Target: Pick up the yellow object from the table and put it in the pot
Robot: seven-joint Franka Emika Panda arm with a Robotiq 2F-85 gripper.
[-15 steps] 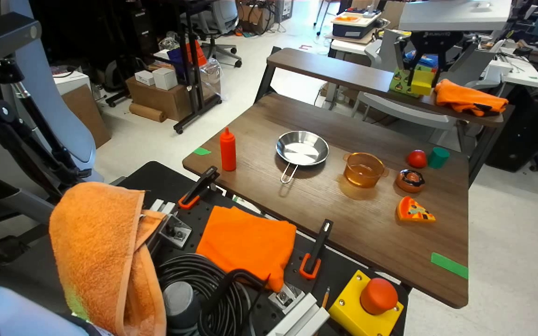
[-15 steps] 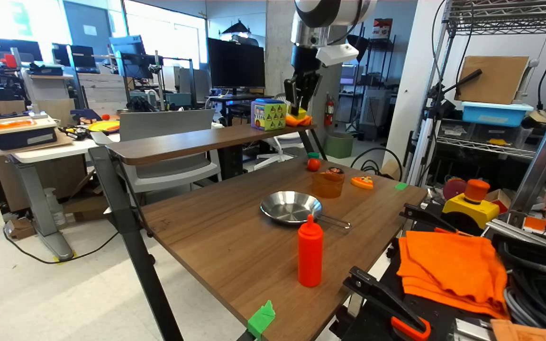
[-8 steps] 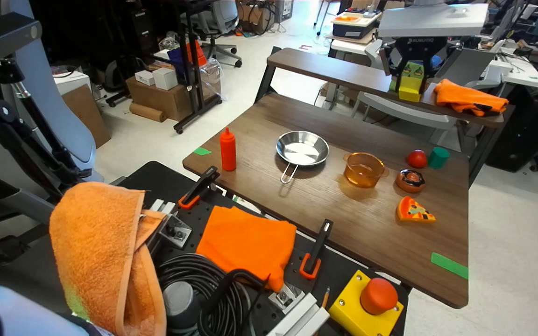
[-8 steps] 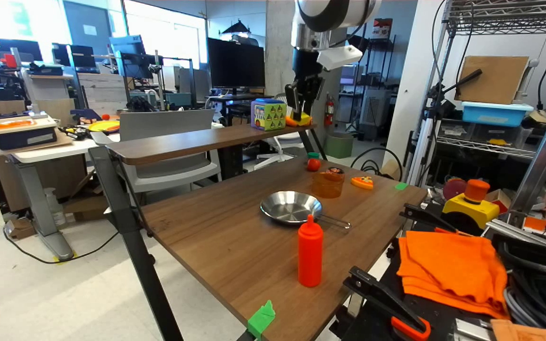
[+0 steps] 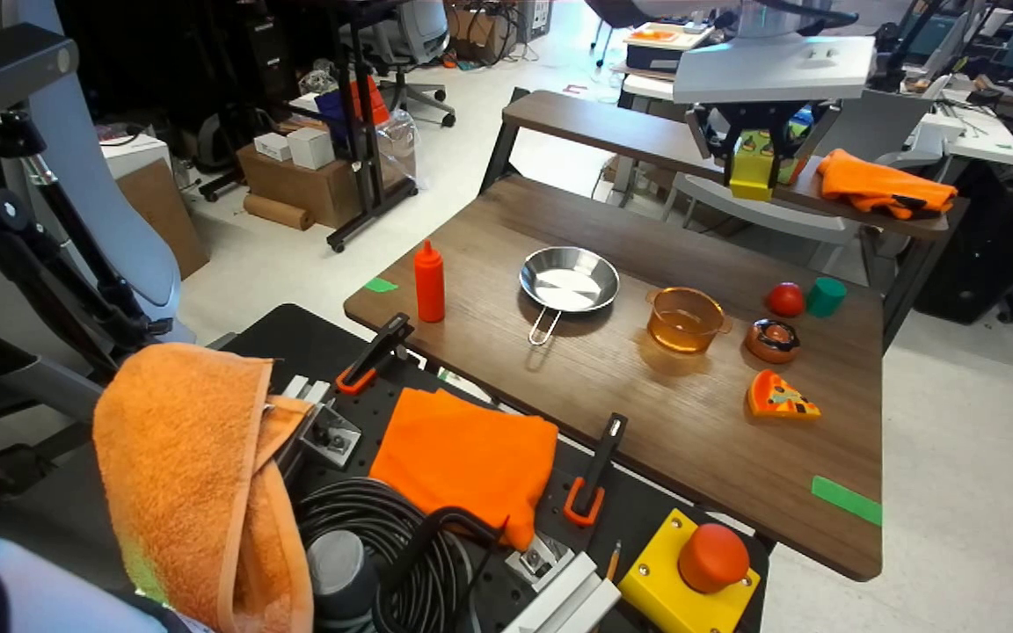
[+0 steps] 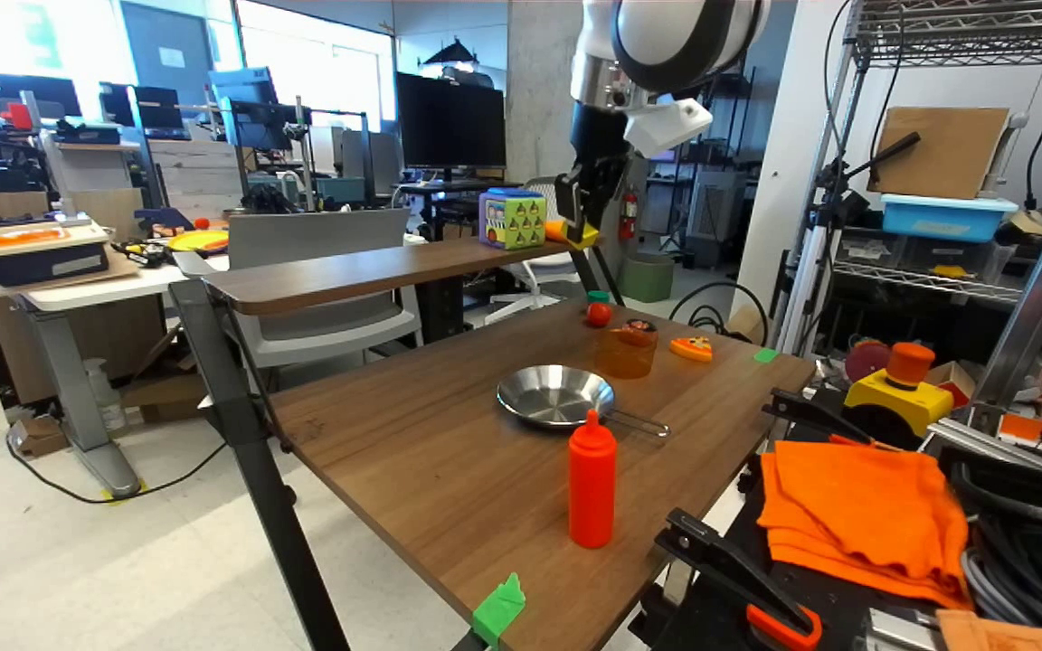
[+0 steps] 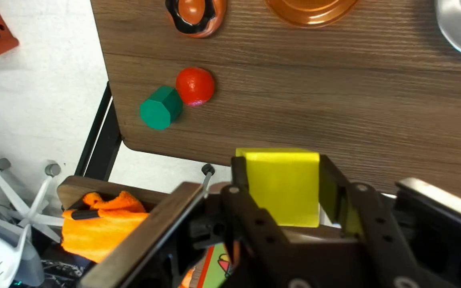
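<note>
Ylw block [image 7: 282,188] pinched btwn fingers [image 7: 329,180], poking slightly past tips; amber pot [image 5: 681,337] lower, well apart

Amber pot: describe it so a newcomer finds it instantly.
In an exterior view, find the brown table and its shiny silver pan. The amber pot stands right of that pan in the picture, between it and the black-ringed brown piece. Of the three, only the pot is see-through with two stubby side handles.
</note>
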